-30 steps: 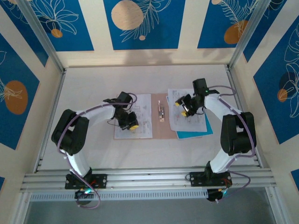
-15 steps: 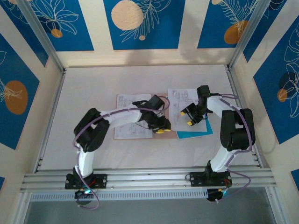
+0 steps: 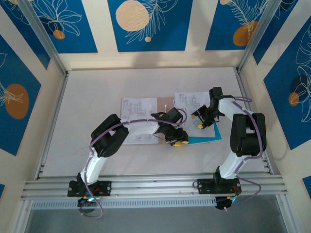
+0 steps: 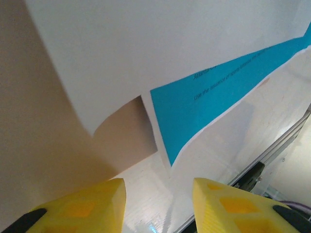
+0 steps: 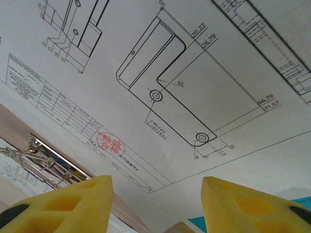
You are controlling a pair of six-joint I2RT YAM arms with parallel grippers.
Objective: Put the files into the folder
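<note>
Red-stamped files [image 5: 160, 73] under right wrist, teal sheet [image 4: 218, 92] under left

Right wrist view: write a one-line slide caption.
Open right claw above the files, their top sheet bearing a red stamp, beside the metal clip of the folder.

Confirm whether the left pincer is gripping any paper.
No: the left pincer stands open, nothing between its yellow fingers, the files lying beyond them.

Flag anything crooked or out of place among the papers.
The right-hand stack is fanned: a light-blue sheet juts out askew from under the white drawing sheets, past the near edge of the tan folder. One white corner looks slightly lifted off the folder.
</note>
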